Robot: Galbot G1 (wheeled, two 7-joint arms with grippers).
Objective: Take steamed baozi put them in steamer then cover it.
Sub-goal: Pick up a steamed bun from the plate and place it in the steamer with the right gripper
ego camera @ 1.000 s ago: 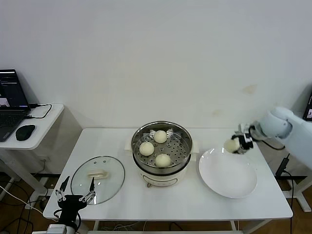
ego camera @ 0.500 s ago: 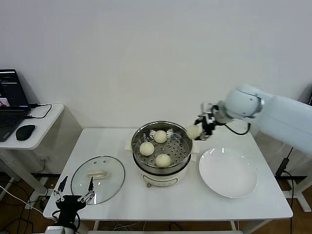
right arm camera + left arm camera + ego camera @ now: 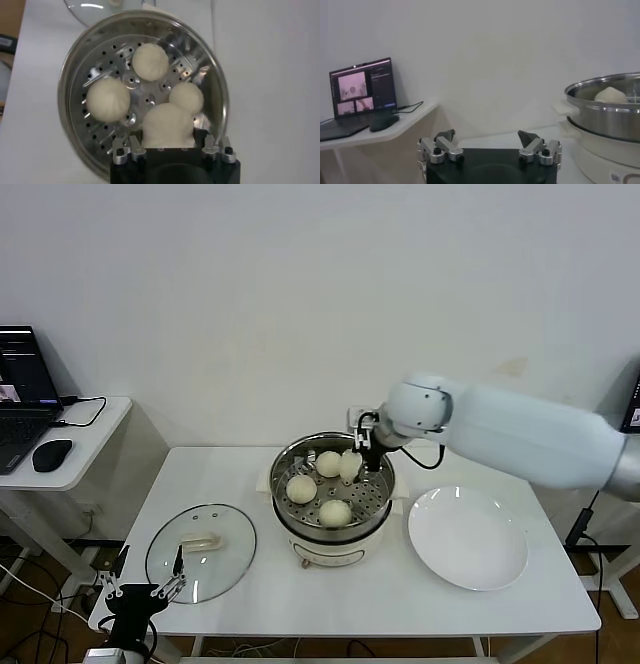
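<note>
I've swung the right gripper (image 3: 352, 465) from the plate (image 3: 467, 539) over the steamer (image 3: 332, 489), clamping the fourth baozi (image 3: 167, 125); release next. Cover (image 3: 200, 551) waits left; left gripper (image 3: 489, 150) open.

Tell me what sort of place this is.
Probably a lab or office corner staged as a kitchen: a plain white table holding the steamer, and a side desk with an open laptop and mouse.

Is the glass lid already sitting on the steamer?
No, the cover lies flat on the table to the left of the steamer, whose basket stands open with baozi showing inside.
</note>
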